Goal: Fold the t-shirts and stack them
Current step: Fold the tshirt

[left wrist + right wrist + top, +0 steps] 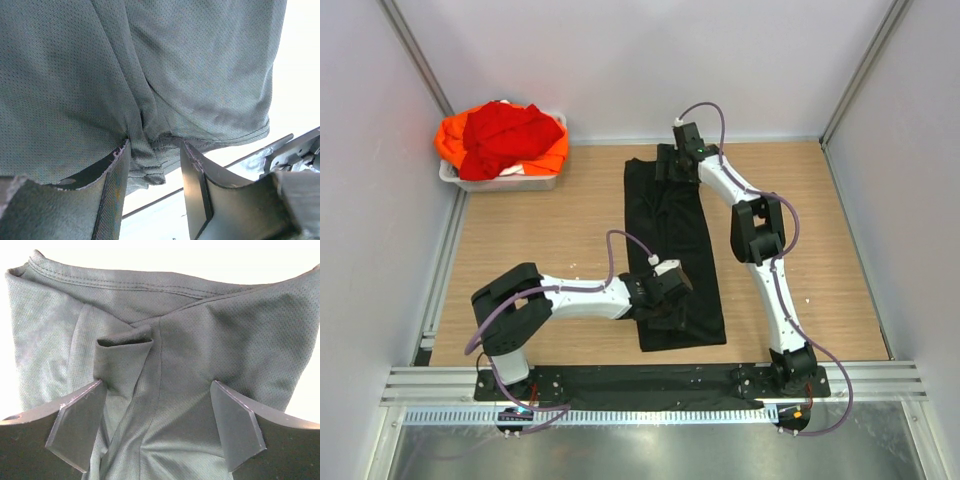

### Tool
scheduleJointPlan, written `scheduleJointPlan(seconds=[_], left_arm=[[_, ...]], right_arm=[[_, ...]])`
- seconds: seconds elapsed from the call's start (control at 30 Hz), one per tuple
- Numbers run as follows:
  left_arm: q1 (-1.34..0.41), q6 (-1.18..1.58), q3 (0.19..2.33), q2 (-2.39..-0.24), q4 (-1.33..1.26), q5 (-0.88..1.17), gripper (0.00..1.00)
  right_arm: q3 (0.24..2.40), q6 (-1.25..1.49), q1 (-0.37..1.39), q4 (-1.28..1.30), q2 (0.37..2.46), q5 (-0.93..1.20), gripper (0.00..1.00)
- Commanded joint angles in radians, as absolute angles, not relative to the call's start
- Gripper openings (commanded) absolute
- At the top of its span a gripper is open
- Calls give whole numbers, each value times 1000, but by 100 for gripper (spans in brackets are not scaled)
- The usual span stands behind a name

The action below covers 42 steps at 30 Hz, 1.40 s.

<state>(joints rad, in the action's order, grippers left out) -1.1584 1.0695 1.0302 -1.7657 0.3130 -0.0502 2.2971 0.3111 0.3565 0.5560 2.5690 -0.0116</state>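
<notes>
The black t-shirt (675, 240) lies on the wooden table as a long narrow strip running from far to near. My left gripper (665, 298) sits over its near end, jaws apart; in the left wrist view (152, 147) a bunched hem of the shirt (75, 75) lies between the fingers, against the left finger (110, 200). My right gripper (676, 165) is at the shirt's far end, open wide, with the fingertips pressed on the cloth (200, 315) in the right wrist view (156, 390). The red shirt (505, 135) and orange shirt (552, 156) lie heaped in the tub.
The white plastic tub (500, 183) stands at the far left corner by the wall. White walls enclose the table on three sides. A black base strip (640, 380) and a metal rail run along the near edge.
</notes>
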Motion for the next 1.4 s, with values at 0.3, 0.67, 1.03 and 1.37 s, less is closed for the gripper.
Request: scheduleJointPlan(seconds=[0.3,0.67,1.03,1.37], left_arm=[[-1244,1098,980,-1743,526,-113,48],[-1266,1057,1138,-1617,770,-304,80],[-1267,1009,1348,-1453,913,-374,93],[-1213,1109,954,-1076,921,-419,97]], right_arm=[[2391,247,333,618,2580,-68,98],[2476,245,308,647,2378,-20,100],[2110,340,313,818,1887,-63,100],[1021,828,679,790,1017,-256,99]])
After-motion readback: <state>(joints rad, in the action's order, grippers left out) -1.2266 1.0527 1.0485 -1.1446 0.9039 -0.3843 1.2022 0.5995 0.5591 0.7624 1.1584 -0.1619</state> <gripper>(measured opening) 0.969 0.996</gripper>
